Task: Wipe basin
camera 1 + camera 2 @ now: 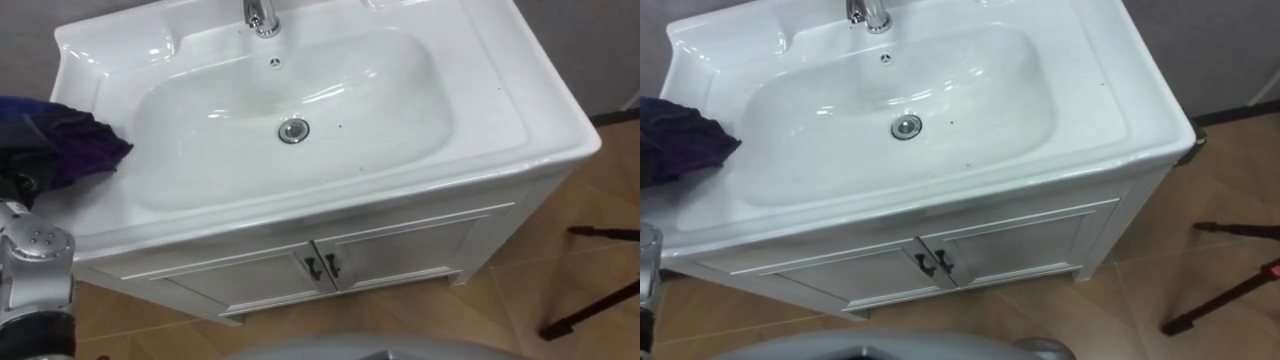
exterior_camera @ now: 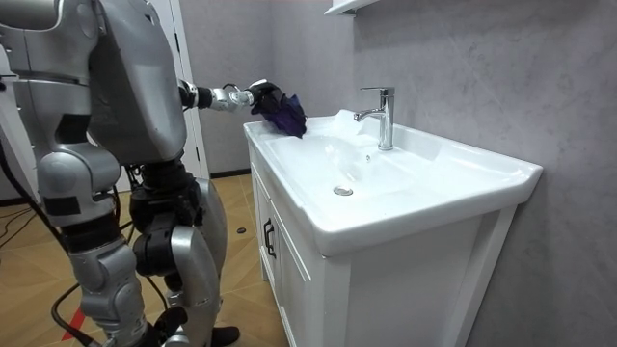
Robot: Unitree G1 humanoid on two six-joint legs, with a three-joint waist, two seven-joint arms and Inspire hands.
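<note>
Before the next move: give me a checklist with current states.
1. Cloth gripped: ok, left hand is curled on the cloth.
2. Cloth in the bowl: not ok, it sits at the left rim of the basin.
3. Faucet off: ok, no water runs.
4. Drain unobstructed: ok.
5. Cabinet doors shut: ok.
6. Cloth damp: cannot tell.
</note>
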